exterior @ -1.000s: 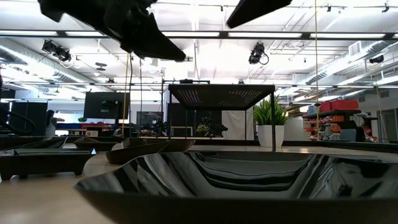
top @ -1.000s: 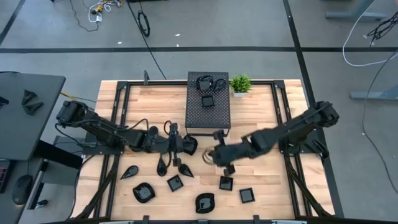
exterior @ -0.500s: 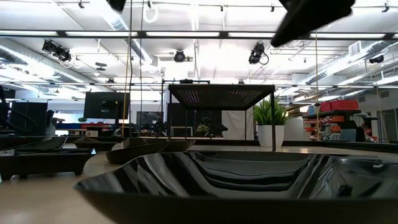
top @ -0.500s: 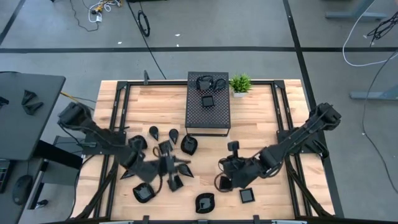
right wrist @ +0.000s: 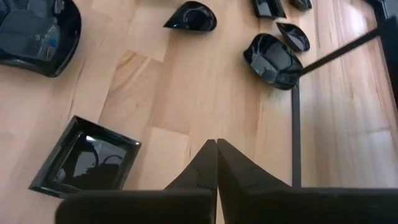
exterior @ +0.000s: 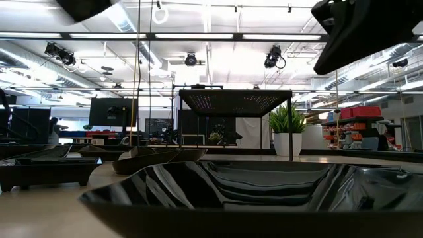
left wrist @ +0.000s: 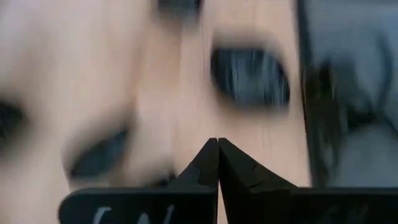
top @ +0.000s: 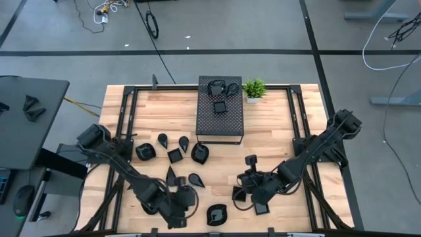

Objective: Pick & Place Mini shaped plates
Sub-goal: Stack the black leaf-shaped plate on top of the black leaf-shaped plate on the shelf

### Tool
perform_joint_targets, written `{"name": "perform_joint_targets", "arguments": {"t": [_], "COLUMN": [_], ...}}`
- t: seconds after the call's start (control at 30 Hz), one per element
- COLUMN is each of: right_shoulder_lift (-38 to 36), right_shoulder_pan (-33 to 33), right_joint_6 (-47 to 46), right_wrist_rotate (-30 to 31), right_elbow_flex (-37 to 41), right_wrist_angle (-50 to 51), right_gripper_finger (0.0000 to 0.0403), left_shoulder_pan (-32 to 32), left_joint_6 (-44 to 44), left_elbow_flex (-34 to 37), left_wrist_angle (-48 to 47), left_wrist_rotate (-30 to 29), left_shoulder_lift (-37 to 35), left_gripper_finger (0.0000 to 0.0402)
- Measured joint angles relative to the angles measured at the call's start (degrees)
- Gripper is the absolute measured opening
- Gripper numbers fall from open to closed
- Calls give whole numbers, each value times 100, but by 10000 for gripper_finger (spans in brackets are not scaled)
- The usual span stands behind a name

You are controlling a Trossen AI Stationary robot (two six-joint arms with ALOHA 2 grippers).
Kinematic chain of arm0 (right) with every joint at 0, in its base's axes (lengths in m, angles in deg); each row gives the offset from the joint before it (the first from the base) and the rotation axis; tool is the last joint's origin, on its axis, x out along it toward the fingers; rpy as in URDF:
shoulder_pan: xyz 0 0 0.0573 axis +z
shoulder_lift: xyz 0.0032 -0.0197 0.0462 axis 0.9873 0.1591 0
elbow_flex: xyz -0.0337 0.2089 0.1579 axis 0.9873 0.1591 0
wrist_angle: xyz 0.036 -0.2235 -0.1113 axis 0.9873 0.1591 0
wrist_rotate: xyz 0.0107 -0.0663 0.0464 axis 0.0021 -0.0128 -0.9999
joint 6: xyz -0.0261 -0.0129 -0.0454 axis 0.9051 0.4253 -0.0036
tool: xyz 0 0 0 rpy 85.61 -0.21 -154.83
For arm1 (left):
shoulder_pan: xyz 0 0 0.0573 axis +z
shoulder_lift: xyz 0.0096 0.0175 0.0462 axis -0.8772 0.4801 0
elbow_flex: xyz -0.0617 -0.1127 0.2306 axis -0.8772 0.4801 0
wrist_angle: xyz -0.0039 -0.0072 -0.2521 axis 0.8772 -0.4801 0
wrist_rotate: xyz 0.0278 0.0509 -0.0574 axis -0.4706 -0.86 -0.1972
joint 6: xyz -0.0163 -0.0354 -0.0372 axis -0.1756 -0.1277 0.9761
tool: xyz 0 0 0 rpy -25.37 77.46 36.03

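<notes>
Several glossy black mini plates lie flat on the wooden table: square [top: 174, 155], teardrop [top: 195, 179] and rounded [top: 216, 214] ones. My left gripper [top: 184, 205] hovers near the table's near edge, shut and holding nothing. Its blurred wrist view shows the shut fingertips [left wrist: 217, 146] and a rounded plate [left wrist: 249, 74] ahead. My right gripper [top: 245, 191] is shut above bare wood [right wrist: 216, 146], beside a square plate [right wrist: 87, 162]. Neither gripper touches a plate. A large rounded plate [exterior: 231, 198] fills the low view's foreground.
A black perforated box [top: 220, 112] on thin legs stands at the far middle, with plates [top: 219, 107] on top. A small green plant [top: 254, 87] sits beside it. More plates [right wrist: 273, 56] lie toward the box. Bare wood lies on the table's right.
Both arms swung from the table's middle toward its near edge. The left gripper went from beside the box to the near-left plates. The right gripper went down to the square plates at near right. Plates that the left arm had covered now show. No plate moved.
</notes>
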State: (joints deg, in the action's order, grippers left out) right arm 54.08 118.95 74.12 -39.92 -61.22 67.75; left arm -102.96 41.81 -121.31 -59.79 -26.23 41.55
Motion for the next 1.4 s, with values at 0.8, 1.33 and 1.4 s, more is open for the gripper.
{"name": "perform_joint_targets", "arguments": {"t": [0.8, 1.33, 1.4], "right_shoulder_lift": [2, 2, 2], "right_shoulder_pan": [-192, -192, -192], "right_joint_6": [1033, 974, 976], "right_wrist_rotate": [-5, -7, -7], "right_elbow_flex": [246, 246, 246], "right_wrist_angle": [-947, -1015, -1005], "right_gripper_finger": [4, 4, 4], "left_shoulder_pan": [-728, -384, -360], "left_joint_6": [7847, 8674, 8643], "left_elbow_flex": [415, 585, 585], "left_wrist_angle": [-2449, -1672, -1568], "left_wrist_rotate": [1360, 1835, 1857], "left_shoulder_lift": [30, 427, 454], "left_gripper_finger": [230, 139, 125]}}
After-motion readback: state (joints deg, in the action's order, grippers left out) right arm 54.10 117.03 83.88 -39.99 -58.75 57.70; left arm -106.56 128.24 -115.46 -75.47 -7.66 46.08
